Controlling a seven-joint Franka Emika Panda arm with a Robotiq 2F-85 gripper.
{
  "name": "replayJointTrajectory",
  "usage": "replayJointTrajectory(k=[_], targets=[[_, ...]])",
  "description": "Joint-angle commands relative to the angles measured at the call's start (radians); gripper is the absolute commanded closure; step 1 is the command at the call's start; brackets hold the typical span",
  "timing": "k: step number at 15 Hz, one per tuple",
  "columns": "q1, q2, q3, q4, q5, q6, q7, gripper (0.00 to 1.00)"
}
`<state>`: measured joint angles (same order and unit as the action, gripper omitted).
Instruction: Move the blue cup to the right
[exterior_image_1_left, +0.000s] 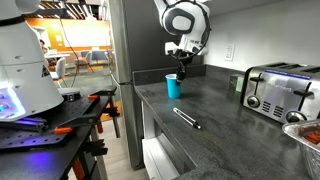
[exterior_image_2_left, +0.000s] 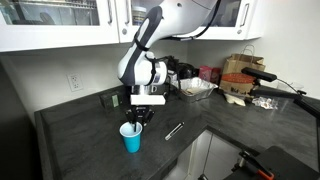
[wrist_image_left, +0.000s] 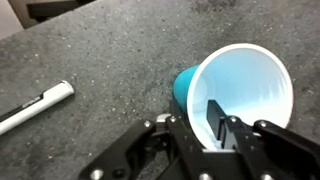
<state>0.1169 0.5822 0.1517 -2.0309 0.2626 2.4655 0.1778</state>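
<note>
Tipping is my worry here. The small turquoise-blue plastic cup (wrist_image_left: 245, 85) stands upright on the dark grey speckled counter (wrist_image_left: 100, 45). The black end effector (wrist_image_left: 190, 120) is right on top of it, fingers apart and straddling the near wall, one inside and one outside, not pinched as far as I can tell. It's a light, tapered cup, so an off-centre squeeze could squash or flip it. A slim white pen (wrist_image_left: 35, 108) lies nearby and could get knocked.

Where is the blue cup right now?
In an exterior view the blue cup stands at the far left end of the dark counter, directly under the gripper, with a pen lying close in front of it.
</note>
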Motion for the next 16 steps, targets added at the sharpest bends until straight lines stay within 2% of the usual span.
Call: replayJointTrajectory(k=[1,3,9,16], targets=[[-0.013,0.002,0.008,0.022,0.019,-0.045,-0.034,0.95],[-0.018,0.002,0.01,0.026,0.024,-0.051,-0.037,1.0],[-0.048,-0.041,-0.028,0.019,0.029,-0.013,-0.006,0.99],[-0.207,-0.135,-0.113,0.003,0.165,-0.009,0.007,0.99]])
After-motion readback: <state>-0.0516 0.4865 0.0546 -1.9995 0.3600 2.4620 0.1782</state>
